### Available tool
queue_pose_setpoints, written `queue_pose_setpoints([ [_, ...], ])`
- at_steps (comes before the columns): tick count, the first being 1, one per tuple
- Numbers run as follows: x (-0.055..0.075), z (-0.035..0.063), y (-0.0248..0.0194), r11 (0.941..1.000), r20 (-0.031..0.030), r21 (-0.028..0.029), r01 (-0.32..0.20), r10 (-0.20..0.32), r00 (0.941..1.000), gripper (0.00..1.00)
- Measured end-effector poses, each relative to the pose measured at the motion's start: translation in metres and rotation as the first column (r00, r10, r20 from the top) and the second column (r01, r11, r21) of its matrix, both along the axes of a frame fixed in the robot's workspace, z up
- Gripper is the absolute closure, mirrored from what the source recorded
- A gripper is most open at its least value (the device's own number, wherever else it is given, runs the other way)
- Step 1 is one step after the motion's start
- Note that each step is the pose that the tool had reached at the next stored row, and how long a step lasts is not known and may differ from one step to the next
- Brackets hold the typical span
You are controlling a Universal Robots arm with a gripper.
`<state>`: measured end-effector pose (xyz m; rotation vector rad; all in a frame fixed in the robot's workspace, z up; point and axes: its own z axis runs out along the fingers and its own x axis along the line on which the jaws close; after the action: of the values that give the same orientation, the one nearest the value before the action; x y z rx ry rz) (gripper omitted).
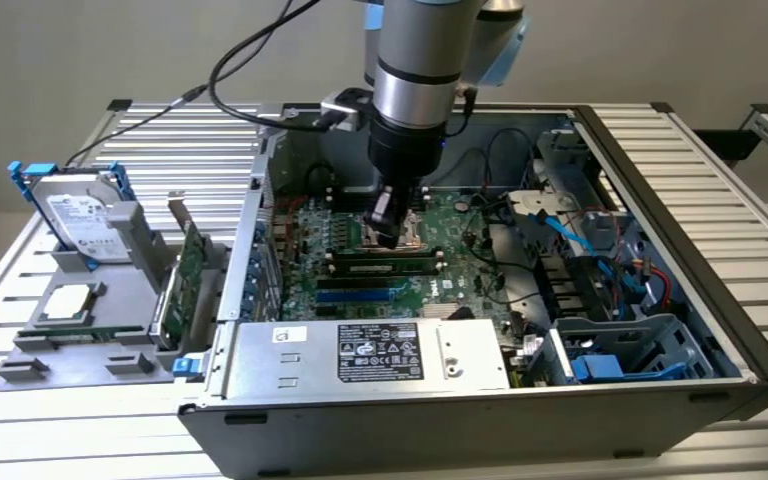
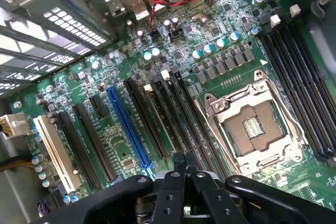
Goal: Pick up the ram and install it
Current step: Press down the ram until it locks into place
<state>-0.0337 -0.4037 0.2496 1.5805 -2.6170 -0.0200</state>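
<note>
Now ram [image 1: 381, 266] upright on edge, left-right lengthwise.

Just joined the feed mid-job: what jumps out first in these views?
The arm plunges into the open PC case, its gripper low over the green motherboard. A RAM stick stands on edge across the board just below the gripper in the exterior view. In the wrist view, the empty CPU socket and one blue slot among the black ones stand out; a hard drive stands on a grey holder at the exterior view's left.
</note>
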Motion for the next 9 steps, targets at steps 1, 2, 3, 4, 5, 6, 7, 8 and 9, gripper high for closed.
queue_pose_setpoints([
  [1, 0.0, 0.0, 0.0, 0.9999, 0.0005, 0.0, 0.012, -0.012, 0.9999, 0.89],
  [2, 0.0, 0.0, 0.0, 0.9997, 0.0011, 0.0001, 0.025, -0.025, 0.9997, 0.89],
  [3, 0.0, 0.0, 0.0, 0.9993, 0.0016, 0.0001, 0.038, -0.038, 0.9993, 0.89],
  [4, 0.0, 0.0, 0.0, 0.9987, 0.002, 0.0001, 0.051, -0.051, 0.9987, 0.89],
  [5, 0.0, 0.0, 0.0, 0.9979, 0.0024, 0.0, 0.065, -0.065, 0.9979, 0.89],
  [6, 0.0, 0.0, 0.0, 0.997, 0.0026, 0.0001, 0.078, -0.078, 0.997, 0.89],
  [7, 0.0, 0.0, 0.0, 0.9958, 0.0027, 0.0, 0.091, -0.091, 0.9958, 0.89],
  [8, 0.0, 0.0, 0.0, 0.9945, 0.0029, 0.0002, 0.105, -0.105, 0.9945, 0.89],
  [9, 0.0, 0.0, 0.0, 0.993, 0.003, 0.0001, 0.118, -0.118, 0.993, 0.89],
])
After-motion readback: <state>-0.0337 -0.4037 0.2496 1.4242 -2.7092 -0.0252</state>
